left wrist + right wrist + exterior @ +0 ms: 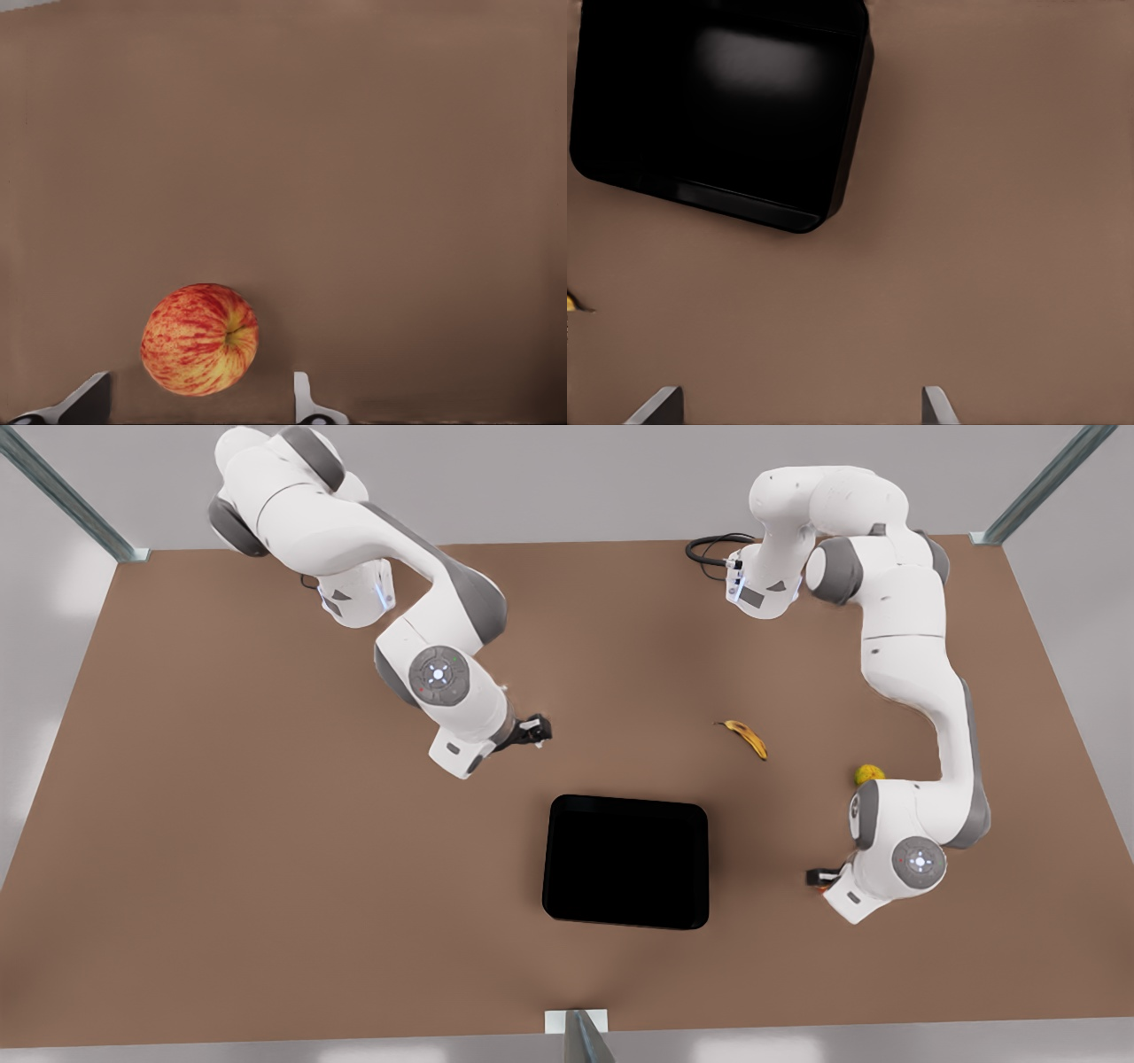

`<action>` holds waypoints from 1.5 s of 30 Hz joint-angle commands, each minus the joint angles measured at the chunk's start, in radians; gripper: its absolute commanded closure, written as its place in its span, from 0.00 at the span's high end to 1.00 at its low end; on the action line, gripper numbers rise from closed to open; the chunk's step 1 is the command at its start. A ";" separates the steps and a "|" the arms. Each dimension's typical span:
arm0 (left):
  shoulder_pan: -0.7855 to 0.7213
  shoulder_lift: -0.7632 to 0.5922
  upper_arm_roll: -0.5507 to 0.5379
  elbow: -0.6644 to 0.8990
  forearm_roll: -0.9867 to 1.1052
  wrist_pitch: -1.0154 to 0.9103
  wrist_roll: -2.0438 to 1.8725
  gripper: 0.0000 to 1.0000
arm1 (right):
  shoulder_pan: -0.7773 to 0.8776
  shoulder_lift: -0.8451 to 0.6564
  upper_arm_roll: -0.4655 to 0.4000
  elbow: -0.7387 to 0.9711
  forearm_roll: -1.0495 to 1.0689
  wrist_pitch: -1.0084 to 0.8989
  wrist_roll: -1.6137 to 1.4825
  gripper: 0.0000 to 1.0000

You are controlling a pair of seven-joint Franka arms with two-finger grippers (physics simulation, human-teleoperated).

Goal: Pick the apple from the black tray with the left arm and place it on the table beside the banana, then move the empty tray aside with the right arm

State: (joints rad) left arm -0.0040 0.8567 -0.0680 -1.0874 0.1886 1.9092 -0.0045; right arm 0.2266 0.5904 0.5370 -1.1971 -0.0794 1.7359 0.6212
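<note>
Brown table [266, 868]: banana [744, 737], yellow-green fruit [868, 772].

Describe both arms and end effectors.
Both the left arm and right arm: white segments, grey joints, a round grey wrist disc each. The right end effector is black, the left end effector dark. A black cable loops by the left arm's base.

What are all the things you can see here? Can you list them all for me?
apple: one, red-orange with yellow streaks, on the table between the left gripper's fingers
banana: one, yellow with brown spots, on the table past the tray
round fruit: one, yellow-green, beside the left arm
black tray: one, glossy black, mid-table, nothing in it
table: one, brown
left gripper: open, over the apple, front view's right
right gripper: open, waiting near the tray, front view's left
</note>
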 commanded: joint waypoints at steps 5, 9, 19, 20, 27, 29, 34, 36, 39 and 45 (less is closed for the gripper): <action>0.027 -0.640 0.007 -0.338 -0.248 -0.238 0.003 1.00 | 0.049 0.144 -0.009 0.100 -0.129 0.186 0.819 0.99; 0.010 -0.657 -0.001 -0.405 -0.247 -0.190 -0.005 1.00 | 0.069 0.193 -0.009 0.103 -0.155 0.264 0.838 0.99; 0.047 -0.565 -0.003 -0.350 -0.213 -0.193 0.046 1.00 | 0.080 0.322 -0.017 0.126 -0.264 0.427 0.813 1.00; 0.049 -0.565 -0.003 -0.351 -0.215 -0.194 0.049 1.00 | 0.080 0.338 -0.017 0.129 -0.266 0.447 0.812 1.00; 0.049 -0.565 -0.003 -0.358 -0.213 -0.194 0.049 1.00 | 0.099 0.402 -0.038 0.142 -0.299 0.510 0.680 1.00; 0.049 -0.565 -0.003 -0.359 -0.213 -0.196 0.047 1.00 | 0.097 0.417 -0.041 0.154 -0.299 0.528 0.641 1.00; 0.047 -0.565 -0.003 -0.362 -0.213 -0.197 0.046 1.00 | 0.099 0.453 -0.046 0.185 -0.299 0.531 0.532 1.00; 0.047 -0.565 -0.003 -0.365 -0.213 -0.197 0.046 1.00 | 0.099 0.459 -0.051 0.185 -0.299 0.550 0.517 1.00; 0.045 -0.565 -0.003 -0.365 -0.208 -0.208 0.044 1.00 | 0.100 0.473 -0.060 0.185 -0.301 0.571 0.482 1.00; 0.045 -0.565 -0.003 -0.364 -0.208 -0.208 0.044 1.00 | 0.134 0.503 -0.066 0.185 -0.303 0.605 0.460 1.00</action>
State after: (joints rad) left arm 0.0414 0.2926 -0.0704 -1.4521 -0.0211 1.7041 0.0371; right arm 0.3570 1.0921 0.4706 -1.0129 -0.3843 2.3080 1.1718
